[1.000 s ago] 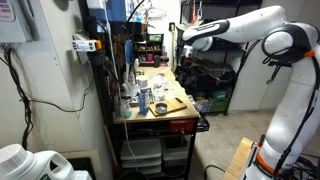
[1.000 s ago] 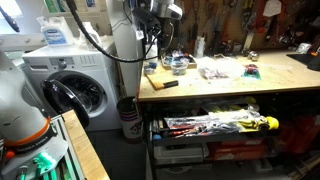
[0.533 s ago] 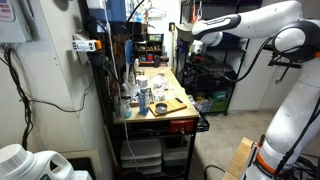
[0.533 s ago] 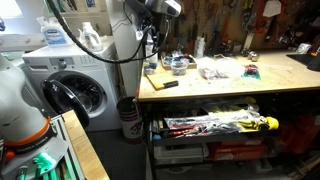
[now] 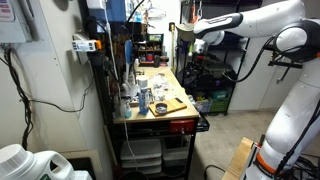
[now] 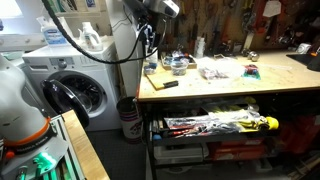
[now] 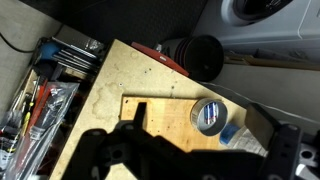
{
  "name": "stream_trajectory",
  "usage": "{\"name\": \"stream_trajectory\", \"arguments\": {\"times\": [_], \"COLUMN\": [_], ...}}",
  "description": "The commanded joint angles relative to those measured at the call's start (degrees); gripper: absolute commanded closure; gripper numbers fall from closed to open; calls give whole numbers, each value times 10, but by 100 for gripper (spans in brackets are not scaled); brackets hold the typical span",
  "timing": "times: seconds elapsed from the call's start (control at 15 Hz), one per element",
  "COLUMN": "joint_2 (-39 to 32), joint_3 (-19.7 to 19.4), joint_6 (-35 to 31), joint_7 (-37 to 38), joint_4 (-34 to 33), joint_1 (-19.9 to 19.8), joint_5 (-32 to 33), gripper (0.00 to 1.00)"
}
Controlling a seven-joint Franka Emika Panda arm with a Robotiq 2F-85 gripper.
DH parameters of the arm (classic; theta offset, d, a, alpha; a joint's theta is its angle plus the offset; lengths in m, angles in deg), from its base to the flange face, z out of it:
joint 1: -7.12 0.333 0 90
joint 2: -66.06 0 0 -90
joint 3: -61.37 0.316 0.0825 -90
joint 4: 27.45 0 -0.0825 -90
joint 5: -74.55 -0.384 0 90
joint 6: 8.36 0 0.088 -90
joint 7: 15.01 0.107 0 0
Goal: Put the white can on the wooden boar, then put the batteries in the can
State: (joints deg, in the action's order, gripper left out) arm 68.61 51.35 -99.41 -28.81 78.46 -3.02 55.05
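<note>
In the wrist view a white can [image 7: 210,115] stands upright on the right part of a wooden board [image 7: 160,112]. Red and blue batteries show inside it. My gripper [image 7: 198,113] is open and empty, high above the can, with dark fingers on either side of it. In both exterior views the gripper [image 5: 198,42] [image 6: 165,8] hangs well above the workbench. The board [image 6: 158,80] lies at the bench end nearest the washing machine. The can is visible in one exterior view.
The workbench [image 6: 240,88] holds bottles, a bowl and loose clutter [image 6: 215,70]. A blue-and-white item [image 7: 238,130] lies right beside the can. A black bin [image 7: 197,55] and washing machine [image 6: 75,85] stand off the bench end. Open tool drawers [image 6: 215,125] sit below.
The arm has risen and shifted slightly above the bench. The can, board and other things on the bench have not moved.
</note>
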Motion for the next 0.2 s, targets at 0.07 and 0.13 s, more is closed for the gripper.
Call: {"name": "stream_trajectory", "arguments": {"times": [0.07, 0.13], "joint_2": [-1, -1], "joint_3": [-2, -2], "joint_6": [2, 2], "joint_7": [0, 0], "joint_4": [-3, -3], "joint_1": [2, 2], "joint_5": [0, 0], "gripper": [0, 0]}}
